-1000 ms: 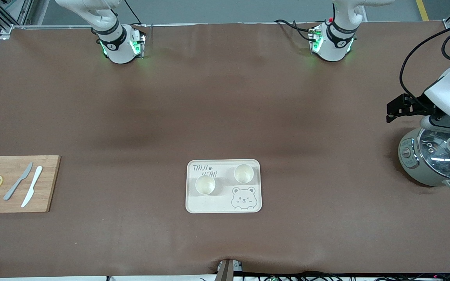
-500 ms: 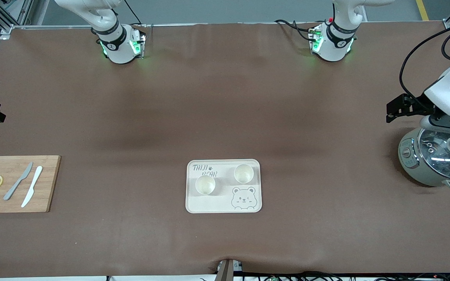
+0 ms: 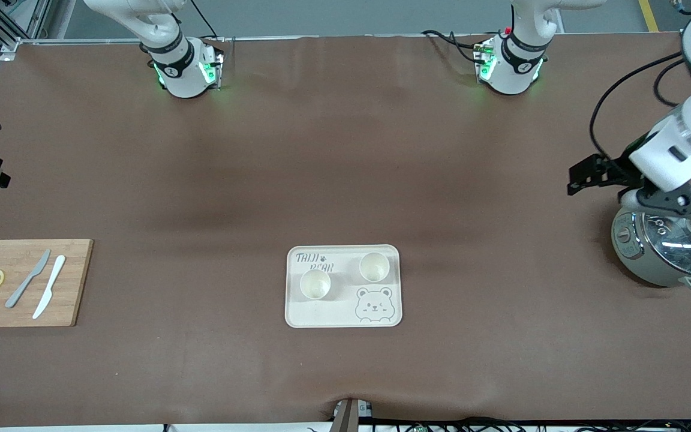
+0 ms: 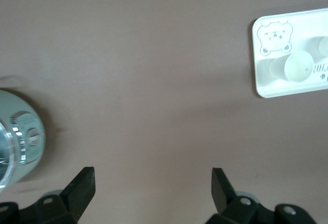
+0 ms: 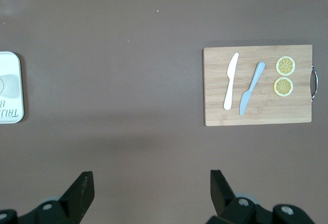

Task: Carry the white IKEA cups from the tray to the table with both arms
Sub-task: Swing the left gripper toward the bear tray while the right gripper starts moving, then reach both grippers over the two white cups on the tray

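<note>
Two white IKEA cups (image 3: 315, 284) (image 3: 374, 267) stand upright on the cream bear-printed tray (image 3: 345, 315), near the table's middle and close to the front camera. The left wrist view shows the tray (image 4: 266, 83), one cup (image 4: 297, 66) and the edge of the other cup (image 4: 324, 44). My left gripper (image 4: 152, 183) is open and empty over bare table beside the pot; its hand (image 3: 672, 201) shows over the pot's edge. My right gripper (image 5: 151, 183) is open and empty over bare table between the tray's edge (image 5: 10, 88) and the cutting board.
A grey pot with a glass lid (image 3: 672, 246) stands at the left arm's end. A wooden cutting board (image 3: 72, 282) with two knives and two lemon slices lies at the right arm's end, also in the right wrist view (image 5: 258, 114).
My left arm has swung a little away from the pot toward the table's middle. My right hand's black part edged slightly into the front view. The cups and tray have not moved.
</note>
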`<state>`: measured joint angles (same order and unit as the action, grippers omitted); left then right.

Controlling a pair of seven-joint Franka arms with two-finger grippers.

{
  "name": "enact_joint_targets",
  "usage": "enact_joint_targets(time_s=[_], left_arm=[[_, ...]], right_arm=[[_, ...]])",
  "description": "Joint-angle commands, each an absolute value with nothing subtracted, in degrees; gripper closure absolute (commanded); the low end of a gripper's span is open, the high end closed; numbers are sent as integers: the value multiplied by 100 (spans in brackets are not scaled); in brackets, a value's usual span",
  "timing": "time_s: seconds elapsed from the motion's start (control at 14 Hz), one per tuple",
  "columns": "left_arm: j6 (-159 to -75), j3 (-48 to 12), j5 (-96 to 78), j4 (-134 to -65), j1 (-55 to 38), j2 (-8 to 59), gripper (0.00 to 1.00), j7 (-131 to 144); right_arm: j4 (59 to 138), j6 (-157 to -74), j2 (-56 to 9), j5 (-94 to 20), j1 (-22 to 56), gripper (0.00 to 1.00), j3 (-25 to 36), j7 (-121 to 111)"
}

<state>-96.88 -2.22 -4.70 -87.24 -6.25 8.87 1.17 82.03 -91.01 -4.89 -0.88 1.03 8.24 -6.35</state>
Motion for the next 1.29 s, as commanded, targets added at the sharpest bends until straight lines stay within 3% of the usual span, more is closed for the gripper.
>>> enact_joint_targets(time_s=[0.0,0.21,0.79,1.0,1.21], left_arm=[[-9650,-264,-492,-7903,-974,1712,0,832],[-9755,-246,-492,-7761,-1431,2239,0,1370],[-11098,-263,-519,-7418,-2285,3453,0,3029],[-11881,-272,-536,-7418,-2522,3805,0,3664],[-11997,-264,-536,-7427,-2724,4034,0,3718]], right_arm=[[8130,-9035,-519,-132,193,0,852,-624],[8130,-9097,-554,-351,158,0,861,-581],[8148,-9246,-1282,-897,684,0,853,-423],[8174,-9859,-1484,-1010,1097,0,853,-116],[8174,-10369,-1774,-1108,1729,0,853,1104]])
